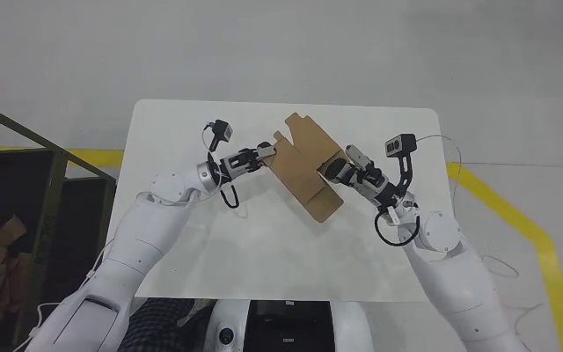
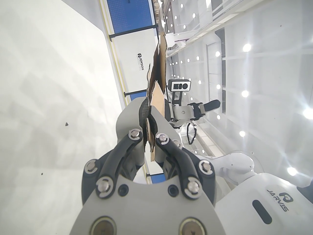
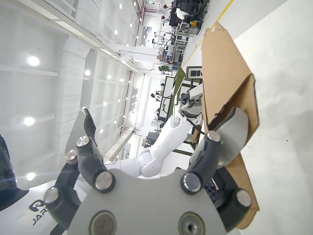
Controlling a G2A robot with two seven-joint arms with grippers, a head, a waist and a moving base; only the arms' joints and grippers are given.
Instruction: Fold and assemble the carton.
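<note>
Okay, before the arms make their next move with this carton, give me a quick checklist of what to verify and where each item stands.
1. Left gripper clamped on carton edge: ok.
2. Right gripper gripping: not ok; open, one finger inside the carton's open end.
3. Carton opened into a box: not ok, nearly flat.
4. End flaps folded: not ok, sticking straight out.
5. Carton off the table: ok.

My arms (image 1: 132, 242) are glossy white shells, with black looped cables (image 1: 230, 197), stalked grey cameras (image 1: 400, 143), grey plates (image 2: 146, 211), silver screws (image 2: 104, 187) and grey fingers (image 3: 234, 125) on black links.
</note>
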